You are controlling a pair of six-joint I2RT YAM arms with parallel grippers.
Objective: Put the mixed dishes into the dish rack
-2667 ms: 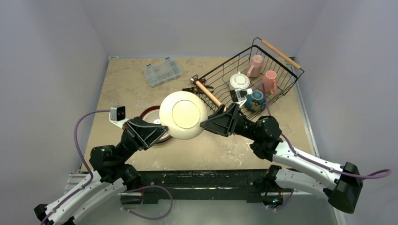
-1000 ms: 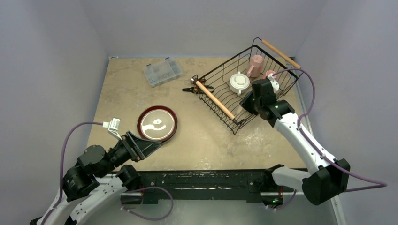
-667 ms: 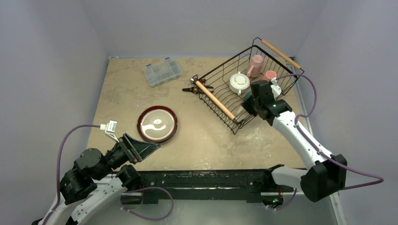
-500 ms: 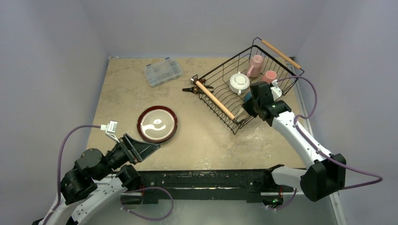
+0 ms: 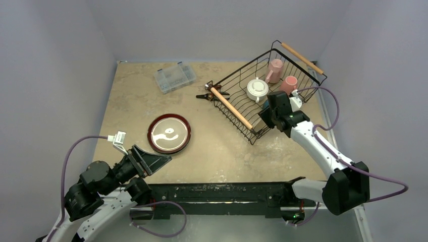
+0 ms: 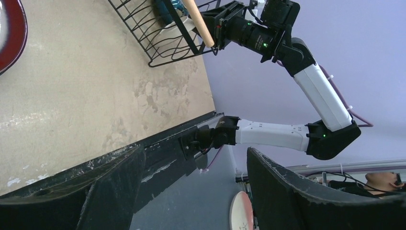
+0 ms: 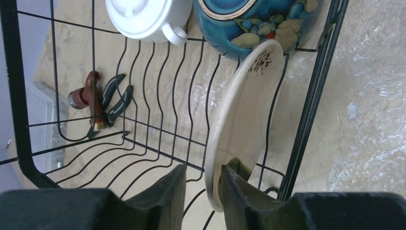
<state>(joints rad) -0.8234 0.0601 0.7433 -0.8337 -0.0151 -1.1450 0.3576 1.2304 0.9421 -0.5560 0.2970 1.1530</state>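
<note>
The dish rack (image 5: 237,75), a black wire basket with wooden handles, stands at the back right. In it are two pink mugs (image 5: 275,68) (image 5: 289,83), a white two-handled cup (image 5: 258,89) and a blue bowl (image 7: 249,19). A cream plate (image 7: 242,124) stands on edge in the rack's near corner, leaning against the bowl. My right gripper (image 7: 205,167) is open and straddles the plate's rim. One finger touches the plate and the other stands clear of it. The red-rimmed plate (image 5: 169,133) lies flat on the table. My left gripper (image 6: 194,158) is open and empty, raised near the front edge.
A clear compartment box (image 5: 174,77) sits at the back of the table. A small black-and-red hand tool (image 5: 206,94) lies just outside the rack's left end. The rack's near wooden handle (image 5: 229,103) runs beside my right gripper.
The cream plate went from mid-table into the rack with my right gripper. Over the last second that gripper's jaws have parted off the plate's rim. The left arm drew back toward the front edge.
</note>
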